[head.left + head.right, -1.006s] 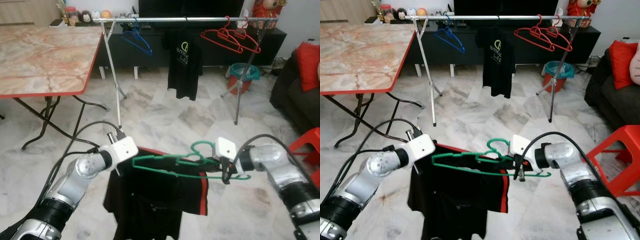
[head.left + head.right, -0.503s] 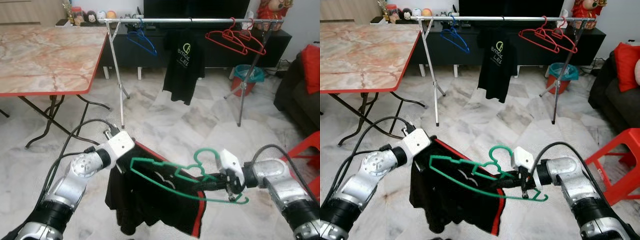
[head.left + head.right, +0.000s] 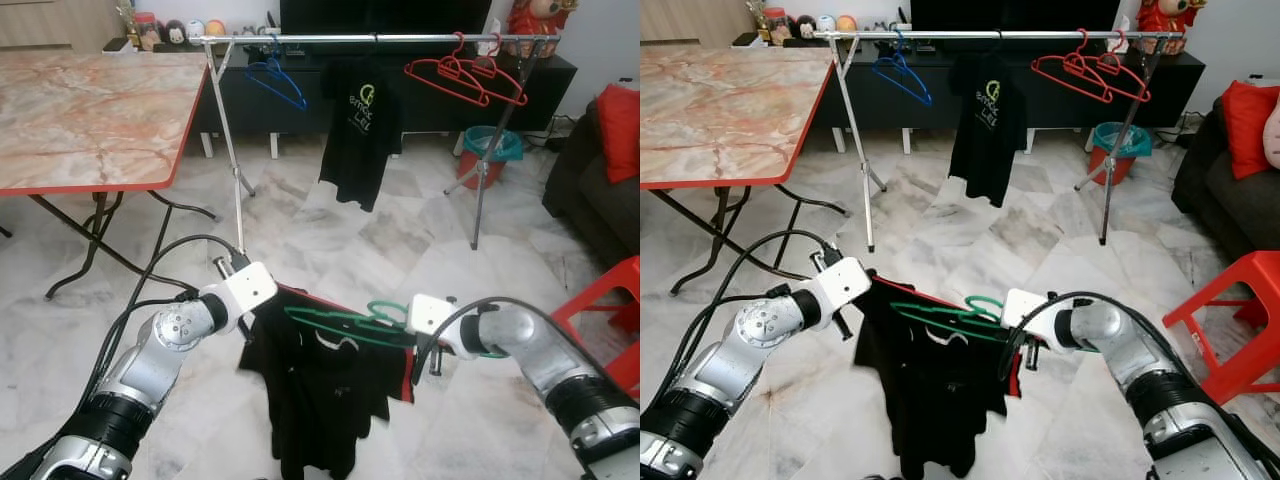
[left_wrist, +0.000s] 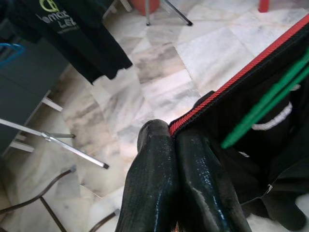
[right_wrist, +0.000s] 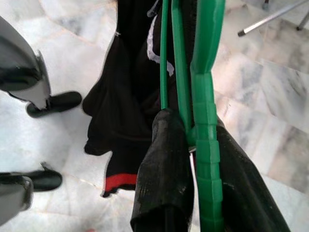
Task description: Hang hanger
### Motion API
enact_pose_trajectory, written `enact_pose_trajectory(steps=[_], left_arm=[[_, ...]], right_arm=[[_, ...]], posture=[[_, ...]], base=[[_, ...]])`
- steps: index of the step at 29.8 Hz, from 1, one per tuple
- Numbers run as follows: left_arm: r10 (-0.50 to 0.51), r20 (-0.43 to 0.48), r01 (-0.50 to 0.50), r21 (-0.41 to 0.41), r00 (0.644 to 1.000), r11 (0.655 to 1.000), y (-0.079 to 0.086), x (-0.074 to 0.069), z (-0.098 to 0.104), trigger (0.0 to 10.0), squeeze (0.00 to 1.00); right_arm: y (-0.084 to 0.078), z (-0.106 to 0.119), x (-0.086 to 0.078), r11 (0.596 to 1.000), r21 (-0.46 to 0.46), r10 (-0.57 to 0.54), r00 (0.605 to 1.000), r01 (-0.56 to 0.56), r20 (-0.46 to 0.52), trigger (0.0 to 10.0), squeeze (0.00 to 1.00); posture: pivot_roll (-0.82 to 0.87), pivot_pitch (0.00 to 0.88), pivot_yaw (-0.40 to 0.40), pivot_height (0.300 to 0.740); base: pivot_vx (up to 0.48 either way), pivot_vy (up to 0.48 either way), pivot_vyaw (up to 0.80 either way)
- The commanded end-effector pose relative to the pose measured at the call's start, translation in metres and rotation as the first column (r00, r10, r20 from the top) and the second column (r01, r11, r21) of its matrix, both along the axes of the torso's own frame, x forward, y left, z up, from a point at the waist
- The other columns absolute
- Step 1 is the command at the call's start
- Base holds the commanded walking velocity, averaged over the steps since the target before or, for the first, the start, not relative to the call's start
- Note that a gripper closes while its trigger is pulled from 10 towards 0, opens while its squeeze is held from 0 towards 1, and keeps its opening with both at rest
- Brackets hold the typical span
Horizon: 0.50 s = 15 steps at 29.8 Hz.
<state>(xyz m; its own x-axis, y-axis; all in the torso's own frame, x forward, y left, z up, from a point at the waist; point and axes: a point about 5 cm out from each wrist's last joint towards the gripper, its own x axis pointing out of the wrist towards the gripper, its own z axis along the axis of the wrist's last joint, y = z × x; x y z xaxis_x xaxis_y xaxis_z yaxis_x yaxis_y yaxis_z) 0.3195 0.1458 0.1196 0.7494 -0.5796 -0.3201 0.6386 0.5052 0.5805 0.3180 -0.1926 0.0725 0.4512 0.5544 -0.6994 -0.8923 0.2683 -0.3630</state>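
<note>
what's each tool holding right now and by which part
The right tool grips the green hanger near its hook end. The left tool pinches the black shirt at its red-trimmed edge.

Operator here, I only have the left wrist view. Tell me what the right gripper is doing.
Observer: The right gripper is shut on the green hanger, below its hook.
Operator: Report where the garment hangs relative to the rail.
Observer: The black garment with red trim hangs low between both arms, well short of the clothes rail across the room.
Operator: Name what already hangs on that rail.
Observer: A blue hanger, a black T-shirt and two red hangers.
Operator: Confirm my left grip from outside.
Observer: The left gripper pinches the garment's red-trimmed edge.
</note>
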Motion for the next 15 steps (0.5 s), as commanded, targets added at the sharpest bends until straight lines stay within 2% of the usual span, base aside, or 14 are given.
enact_pose_trajectory(steps=[1, 6, 9, 12, 13, 14, 15], left_arm=[[0.029, -0.003, -0.029, 0.025, 1.000, 0.999, 0.012, 0.001, 0.004, 0.0, 0.00], [-0.017, -0.064, 0.018, 0.017, 0.998, 1.000, 0.004, -0.005, -0.003, 0.2, 0.00], [-0.052, -0.096, 0.050, -0.025, 0.994, 0.998, -0.003, -0.010, -0.004, 0.2, 0.00], [-0.055, -0.100, 0.053, -0.028, 0.993, 0.998, -0.005, -0.011, -0.005, 0.2, 0.00], [-0.054, -0.107, 0.052, -0.026, 0.993, 0.998, -0.006, -0.011, -0.006, 1.2, 0.00], [-0.053, -0.111, 0.051, -0.025, 0.992, 0.998, -0.006, -0.012, -0.008, 1.2, 0.00], [-0.053, -0.114, 0.051, -0.023, 0.992, 0.998, -0.007, -0.012, -0.009, 1.6, 0.00]], right_arm=[[-0.007, -0.002, 0.002, 0.997, 0.003, -0.077, 0.997, 0.076, 0.021, 10.0, 0.00], [0.006, 0.000, 0.010, 0.991, 0.046, -0.127, 0.985, 0.122, 0.119, 10.0, 0.00], [0.010, 0.005, 0.018, 0.981, 0.083, -0.191, 0.963, 0.178, 0.189, 10.0, 0.00], [0.012, 0.006, 0.020, 0.974, 0.111, -0.216, 0.955, 0.196, 0.206, 10.0, 0.00], [0.015, 0.008, 0.021, 0.970, 0.140, -0.228, 0.950, 0.201, 0.215, 10.0, 0.00], [0.017, 0.009, 0.022, 0.966, 0.161, -0.237, 0.946, 0.204, 0.220, 10.0, 0.00], [0.020, 0.011, 0.023, 0.961, 0.185, -0.245, 0.943, 0.206, 0.226, 10.0, 0.00]], posture=[[0.05, 0.000, -0.004, 0.740], [0.05, 0.000, -0.004, 0.740], [0.05, 0.000, -0.004, 0.740], [0.05, 0.000, -0.004, 0.740], [0.05, 0.000, -0.006, 0.740], [0.05, 0.000, -0.006, 0.740], [0.05, 0.000, -0.007, 0.740]], base=[[0.000, 0.000, 0.00], [0.000, 0.000, 0.00], [0.000, 0.000, 0.00], [0.000, 0.000, 0.00], [0.000, 0.000, 0.00], [0.000, 0.000, 0.00], [0.000, 0.000, 0.00]])
